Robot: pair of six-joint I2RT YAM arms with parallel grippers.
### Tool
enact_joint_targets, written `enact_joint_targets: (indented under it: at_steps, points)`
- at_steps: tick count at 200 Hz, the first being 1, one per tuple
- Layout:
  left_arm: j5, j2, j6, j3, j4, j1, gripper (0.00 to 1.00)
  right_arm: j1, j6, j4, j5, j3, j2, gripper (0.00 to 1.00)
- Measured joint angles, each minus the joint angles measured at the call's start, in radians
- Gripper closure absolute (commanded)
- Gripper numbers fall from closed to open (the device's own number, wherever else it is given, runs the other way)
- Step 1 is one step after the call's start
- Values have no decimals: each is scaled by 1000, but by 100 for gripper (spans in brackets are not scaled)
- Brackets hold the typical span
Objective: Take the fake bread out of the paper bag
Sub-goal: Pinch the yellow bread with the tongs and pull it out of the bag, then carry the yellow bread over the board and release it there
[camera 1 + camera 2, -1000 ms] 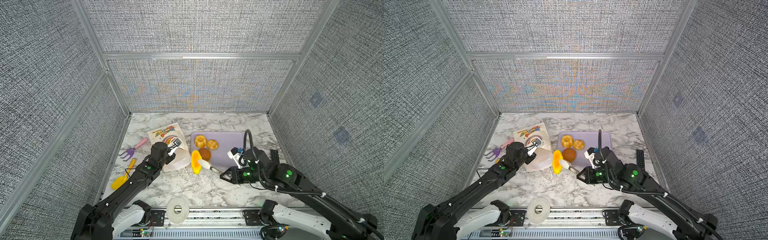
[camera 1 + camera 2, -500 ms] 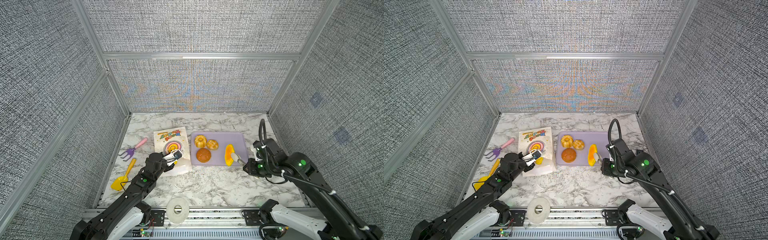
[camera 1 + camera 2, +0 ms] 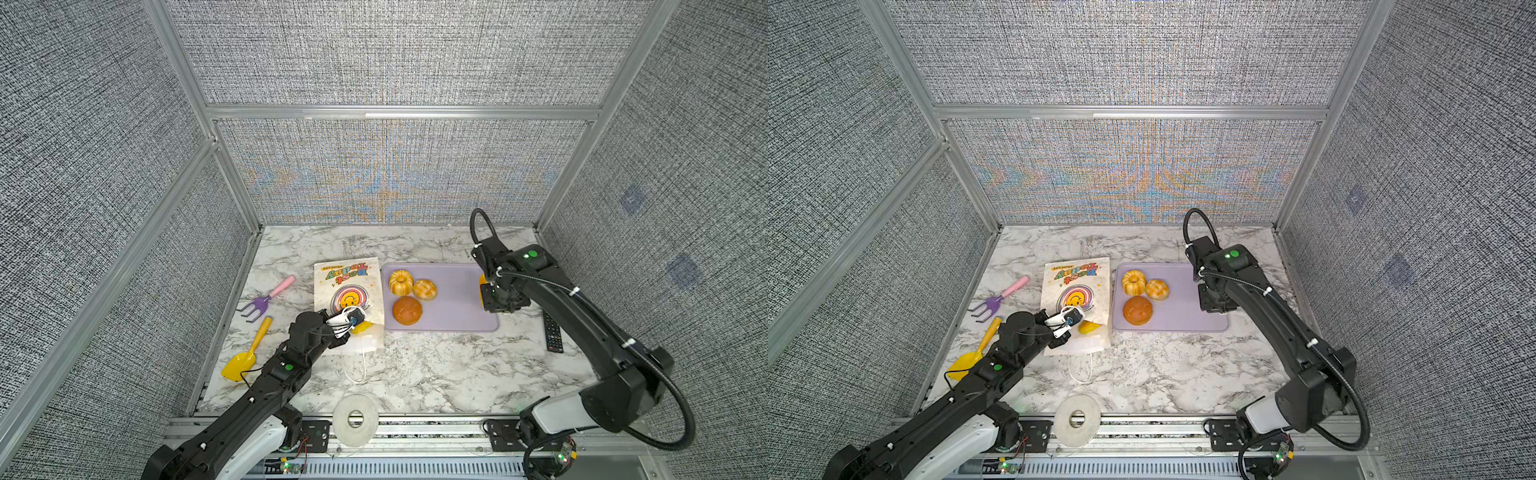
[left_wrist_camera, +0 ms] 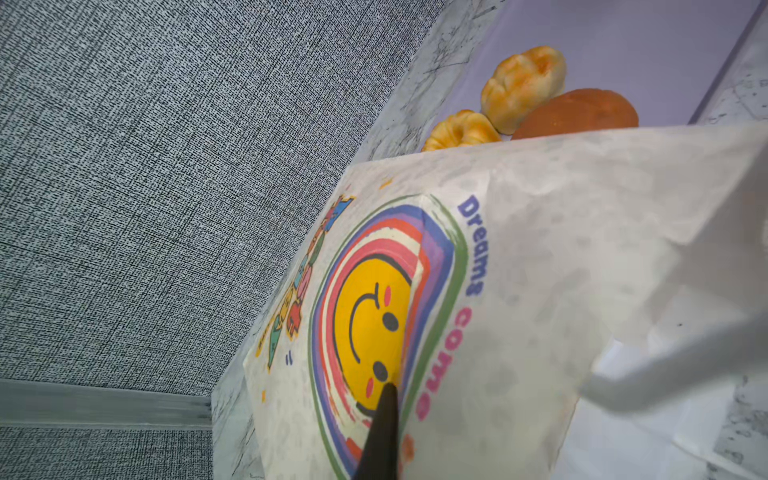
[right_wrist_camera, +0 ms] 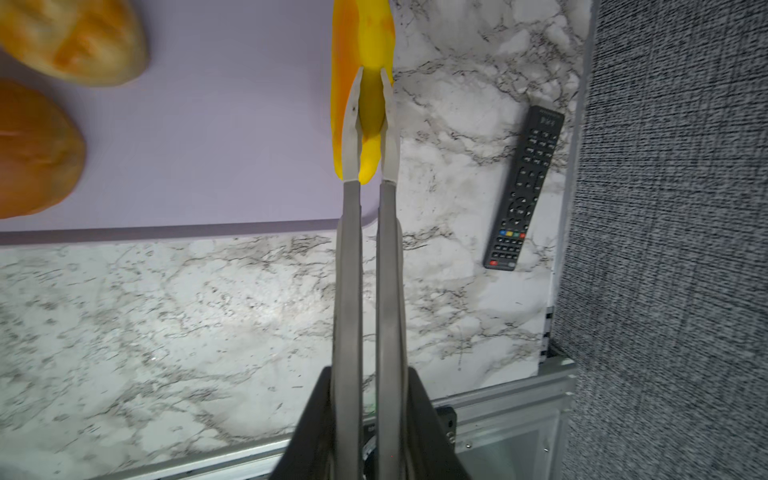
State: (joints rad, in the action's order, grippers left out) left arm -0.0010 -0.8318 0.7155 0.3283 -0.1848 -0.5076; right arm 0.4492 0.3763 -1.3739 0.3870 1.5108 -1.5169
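Fake bread loaf, glossy yellow-orange, hangs clamped in right gripper at lilac tray edge for placing; closed left gripper steadies cream paper bag.

Lab test cell — grey fabric walls, aluminium frame

Bright, even light; soft shadows (blurry wrist-view edges)

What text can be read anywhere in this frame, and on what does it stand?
"Best Today": on the cream-white paper bag with the rainbow-smiley print, upside down in both top views.
"Dreams come": same bag, beside the rainbow ring, left wrist view.
The small banner by "Best Today": too small to read.
Button marks on the black remote control: too small to read.
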Motion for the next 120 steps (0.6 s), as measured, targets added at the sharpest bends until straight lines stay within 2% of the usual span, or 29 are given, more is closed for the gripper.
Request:
enact_joint_targets:
  at_steps: [58, 83, 120]
  points:
    - [-1, -21, -17, 7, -2, 0, 100, 3, -71, -26, 89, 116, -198, 100]
    - [-1, -23, -17, 7, -3, 0, 100, 30, -81, -28, 89, 160, -247, 86]
    - [-1, -24, -18, 7, -3, 0, 100, 57, -90, -20, 51, 185, -274, 73]
